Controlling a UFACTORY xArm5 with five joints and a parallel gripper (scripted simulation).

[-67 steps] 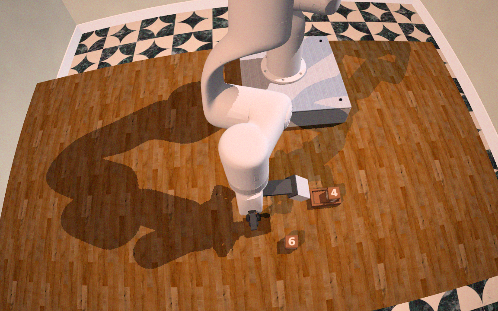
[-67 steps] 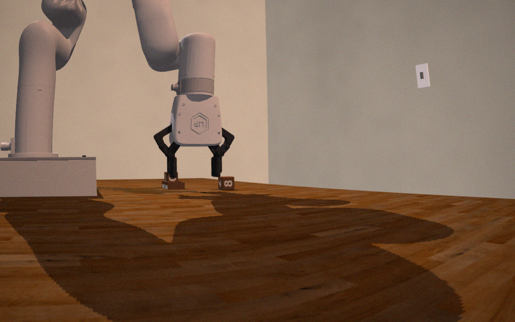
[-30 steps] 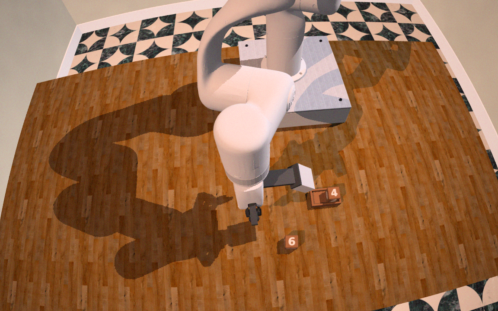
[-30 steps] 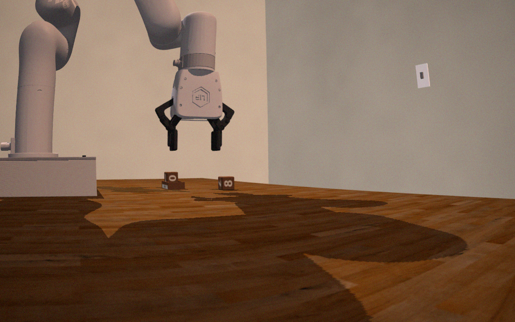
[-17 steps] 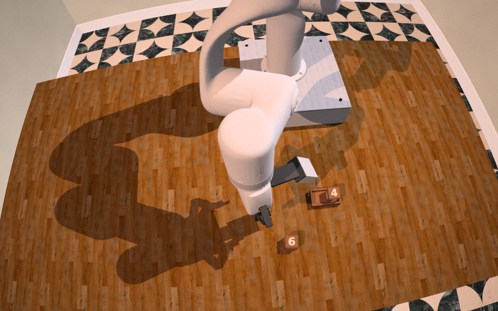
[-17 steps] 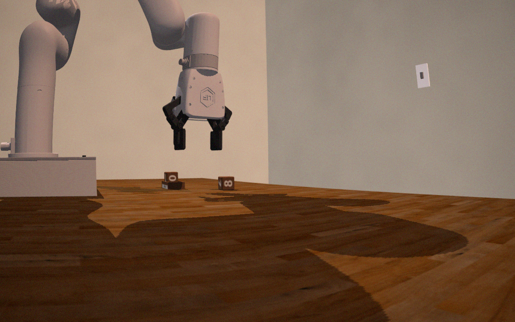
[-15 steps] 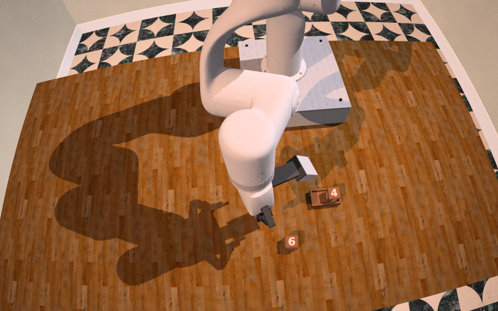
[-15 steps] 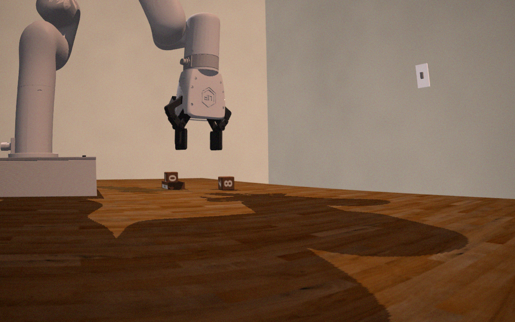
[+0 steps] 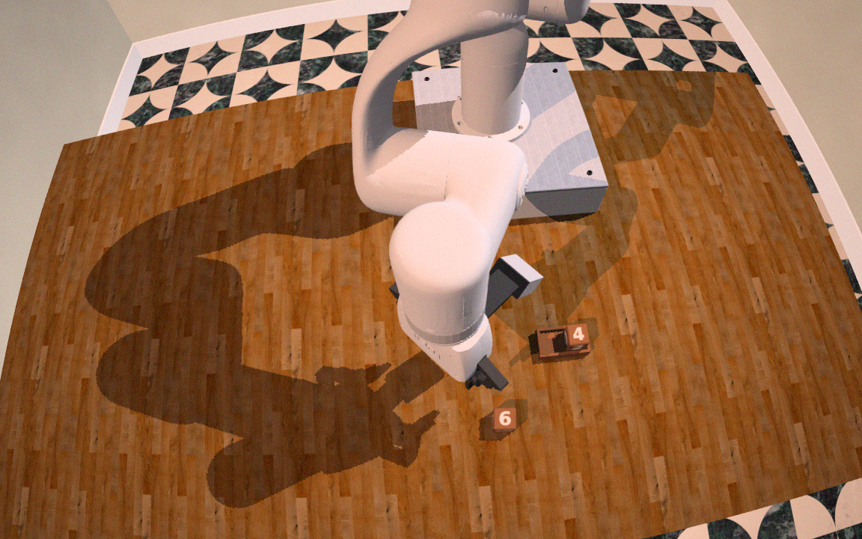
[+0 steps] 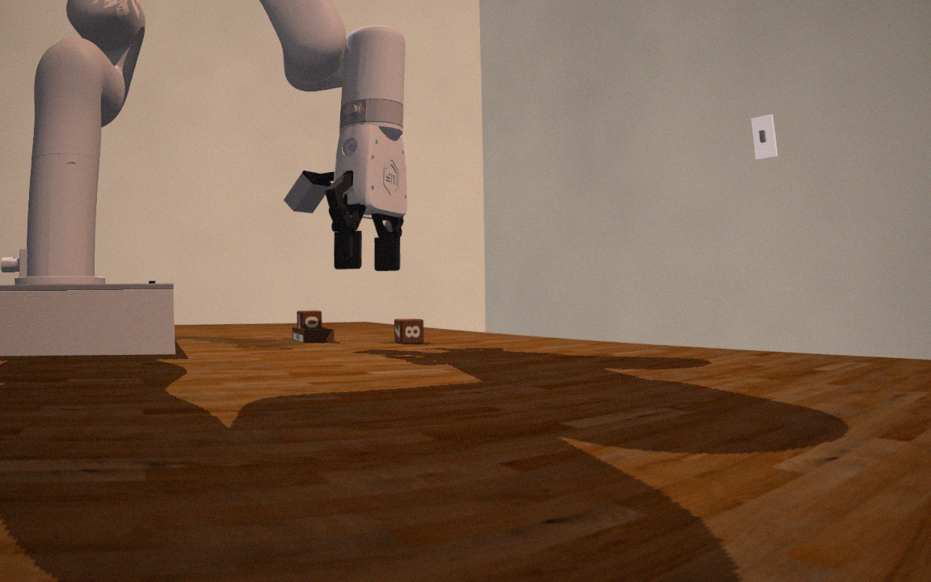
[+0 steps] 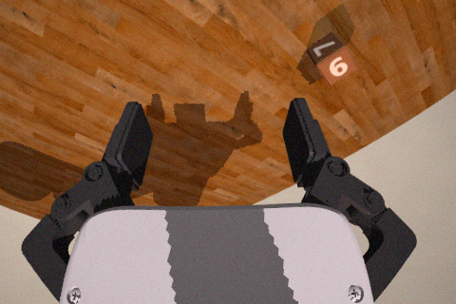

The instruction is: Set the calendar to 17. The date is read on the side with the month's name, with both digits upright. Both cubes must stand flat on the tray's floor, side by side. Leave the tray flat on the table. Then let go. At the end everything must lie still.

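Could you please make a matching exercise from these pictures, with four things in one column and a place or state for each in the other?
1. The cube with 6 on top
2. The cube with 4 on top
3. The gripper
4. The light switch

A. On the grey wall
B. On the wooden table, outside the tray
C. At one end of the tray
D. Open, above the table

Pairs: 1-B, 2-C, 3-D, 4-A
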